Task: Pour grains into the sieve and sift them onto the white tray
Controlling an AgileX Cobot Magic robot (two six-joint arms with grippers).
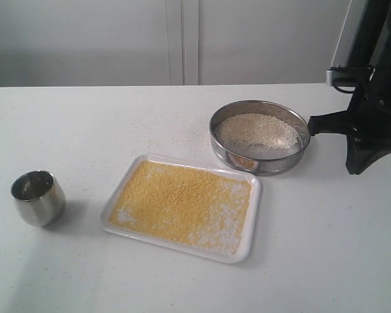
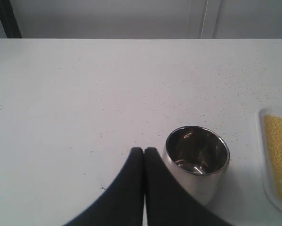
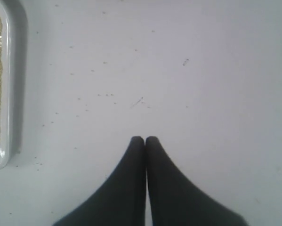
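Looks basically done: fine yellow grains (image 1: 182, 202) cover white tray (image 1: 256, 202), coarse pale ones sit in sieve (image 1: 260, 163), parked on bench (image 1: 117, 117) just behind tray. Cup (image 1: 38, 197) empty. Left gripper (image 2: 143, 149), right gripper (image 3: 145, 139) both pinched closed, holding nothing.

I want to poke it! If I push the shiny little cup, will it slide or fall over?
The cup looks empty, so it is probably light and would slide on the smooth table. Its sides curve in towards the bottom, so a high push might tip it, and then it could roll. Its polished steel likely feels slippery.
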